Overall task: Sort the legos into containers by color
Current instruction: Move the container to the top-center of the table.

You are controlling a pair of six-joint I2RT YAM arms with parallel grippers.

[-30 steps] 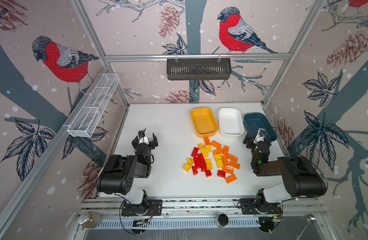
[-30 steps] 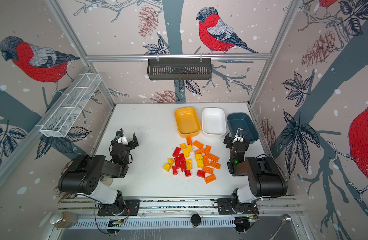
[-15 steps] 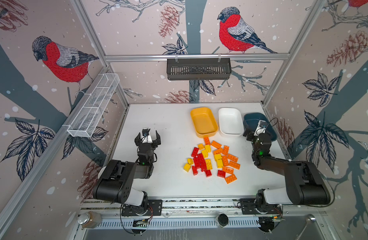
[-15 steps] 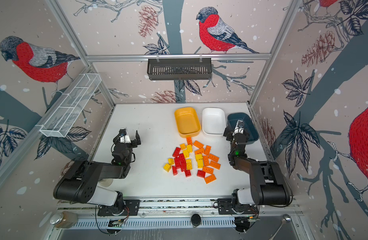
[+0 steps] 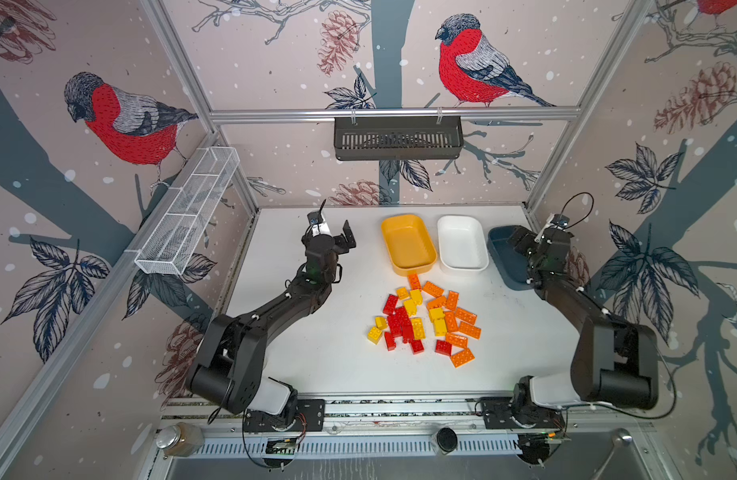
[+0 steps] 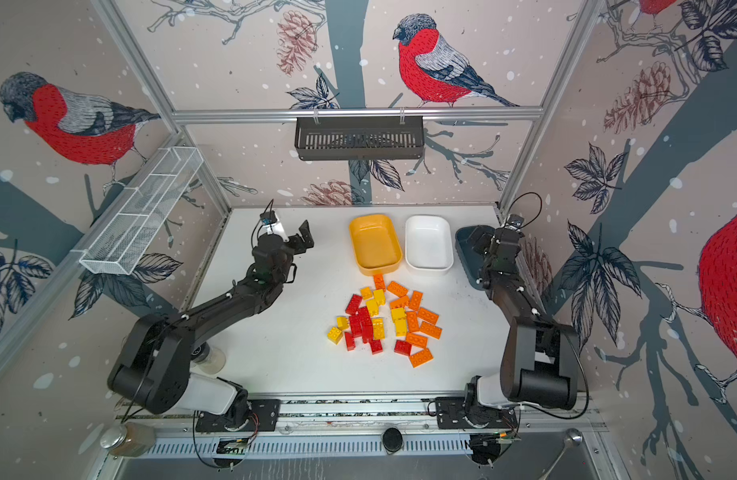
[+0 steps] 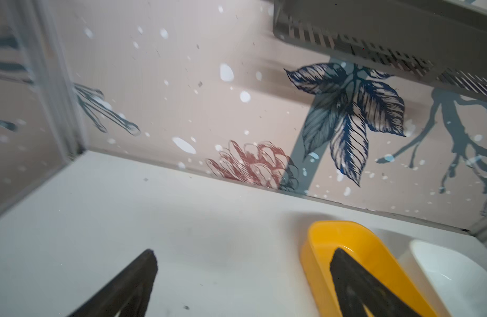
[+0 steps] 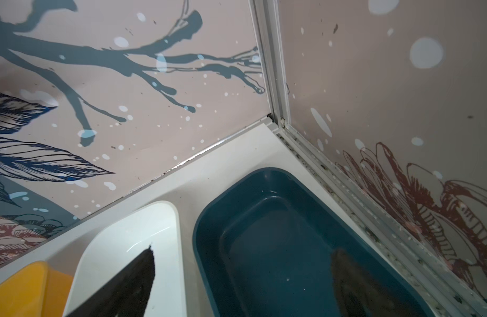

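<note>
The legos (image 5: 425,320) (image 6: 383,320) lie in a loose pile of red, yellow and orange bricks mid-table. Behind them three containers stand in a row: a yellow-orange tray (image 5: 408,245) (image 7: 360,241), a white tray (image 5: 462,245) (image 8: 132,236) and a teal tray (image 5: 501,259) (image 8: 264,219). All three trays hold nothing. My left gripper (image 5: 335,235) (image 7: 243,252) hovers open over bare table left of the yellow-orange tray. My right gripper (image 5: 520,241) (image 8: 243,251) is open above the teal tray, with nothing between its fingers.
A black slotted basket (image 5: 398,139) hangs on the back wall above the trays. A white wire rack (image 5: 188,212) runs along the left wall. The right wall's metal rail (image 8: 346,197) lies close beside the teal tray. A small jar (image 5: 179,438) sits at the front left.
Both arms have stretched from near the front toward the back of the table. The left gripper came nearer the yellow-orange tray; the right moved over the teal tray. Both stayed open.
</note>
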